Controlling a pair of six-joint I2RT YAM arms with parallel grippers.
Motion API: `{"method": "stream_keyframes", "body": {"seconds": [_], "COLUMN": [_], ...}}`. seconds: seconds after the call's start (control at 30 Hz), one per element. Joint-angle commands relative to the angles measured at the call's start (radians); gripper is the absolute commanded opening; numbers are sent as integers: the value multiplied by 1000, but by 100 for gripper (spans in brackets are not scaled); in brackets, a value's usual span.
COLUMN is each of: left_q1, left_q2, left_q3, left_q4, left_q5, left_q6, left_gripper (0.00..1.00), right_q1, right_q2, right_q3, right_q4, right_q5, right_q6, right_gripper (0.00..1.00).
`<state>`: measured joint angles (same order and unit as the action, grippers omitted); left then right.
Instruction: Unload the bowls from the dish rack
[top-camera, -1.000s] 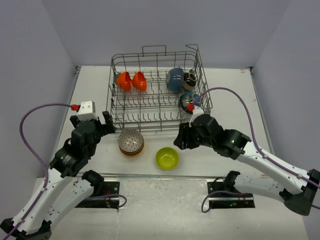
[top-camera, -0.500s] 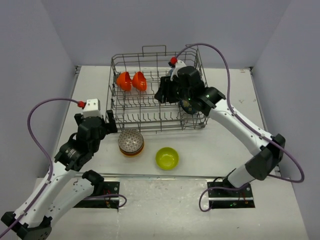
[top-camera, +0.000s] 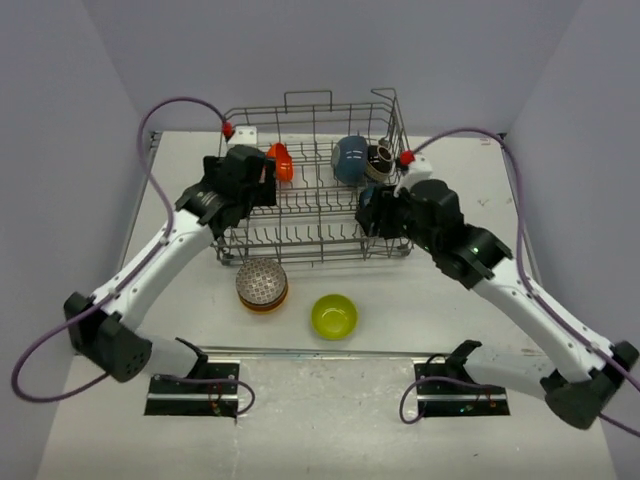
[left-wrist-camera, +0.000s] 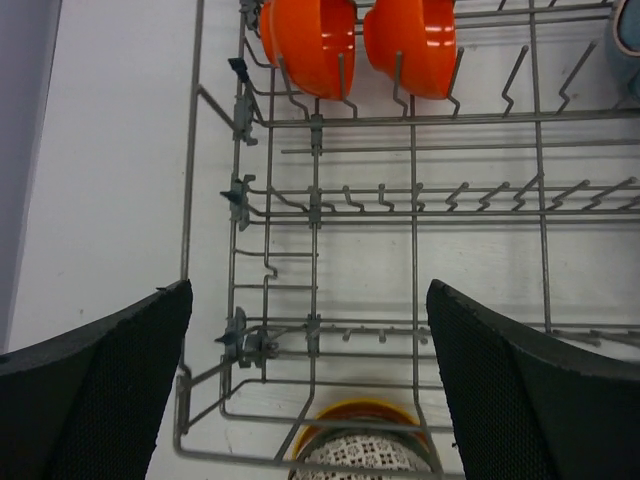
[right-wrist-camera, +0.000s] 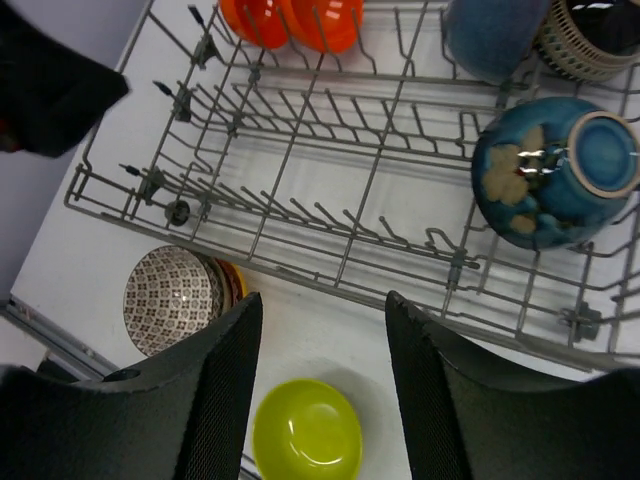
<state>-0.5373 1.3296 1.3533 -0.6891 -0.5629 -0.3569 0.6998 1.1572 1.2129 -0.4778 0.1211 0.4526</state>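
The orange bowl is found straight ahead of the wide-spread, empty left gripper; the half-spread right gripper is placed farther off.

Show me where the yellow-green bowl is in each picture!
Top view: yellow-green bowl on the table, before the dish rack.
Left wrist: not there.
Right wrist: bottom middle.
Shared landmark: patterned bowl stack, seen in all three.
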Motion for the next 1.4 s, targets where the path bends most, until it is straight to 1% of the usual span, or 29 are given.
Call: {"method": "stream_keyframes", "body": {"seconds": [0.0,0.03,0.1,0.13,0.17,0.23,0.27,0.3,0.33,0.37,0.4,0.47,0.5,0.57,0.7,0.8,0.83,0.97,1.0,1.03,1.07,1.17,1.3,1.37], "left_q1": [-1,-1,-1,-1,-1,-1,-1,-1,0,-1,-1,0,0,0,2,0,2,2,3,3,5,7,10,13], "left_q2": [161,263,360,449,486,552,613,649,722,758,793,891,892,945,1025,1045,1046,1069,1080,1083,1086,1091,1093,1091], "left_q3": [122,221,327,434,484,561,623,660,697,775,808,868,885,903,966,945,913,886,885,883,880,865,854,851], "left_q4": [-24,-50,-72,-93,-99,-86,-64,-67,-76,-82,-82,-29,-29,16,39,83,120,152,158,160,163,175,189,192], "left_q5": [-46,-64,-101,-118,-149,-167,-164,-175,-193,-240,-262,-293,-299,-328,-376,-400,-410,-448,-450,-450,-447,-436,-428,-428], "left_q6": [44,45,55,64,68,93,123,133,151,160,170,217,217,252,294,320,341,352,381,381,381,381,386,389], "left_gripper": [98,97,96,95,95,91,89,87,86,86,84,81,81,79,75,70,68,65,64,64,60,57,53,52], "right_q1": [-2,-2,-2,-3,-2,-2,-2,-2,-2,-2,-2,-2,-2,-2,-2,-2,-2,-2,-2,-2,-2,-2,-2,-2], "right_q2": [-222,-266,-371,-399,-422,-477,-490,-502,-519,-524,-527,-536,-539,-541,-545,-553,-557,-564,-562,-561,-562,-568,-583,-591], "right_q3": [-126,-195,-257,-304,-325,-380,-395,-412,-438,-444,-452,-487,-487,-504,-507,-513,-518,-527,-532,-536,-538,-541,-543,-544], "right_q4": [25,25,10,-1,-18,-33,-39,-38,-38,-33,-25,19,34,45,48,51,54,64,67,73,74,74,76,74], "right_q5": [95,95,89,100,97,98,101,101,106,104,89,60,60,67,61,58,60,60,61,61,63,66,74,78], "right_q6": [34,43,46,49,46,40,37,34,37,41,43,40,40,38,38,35,37,37,35,35,35,35,37,37], "right_gripper": [53,53,53,53,53,53,53,53,53,53,53,52,52,52,52,52,52,52,54,56,57,60,69,69]}}
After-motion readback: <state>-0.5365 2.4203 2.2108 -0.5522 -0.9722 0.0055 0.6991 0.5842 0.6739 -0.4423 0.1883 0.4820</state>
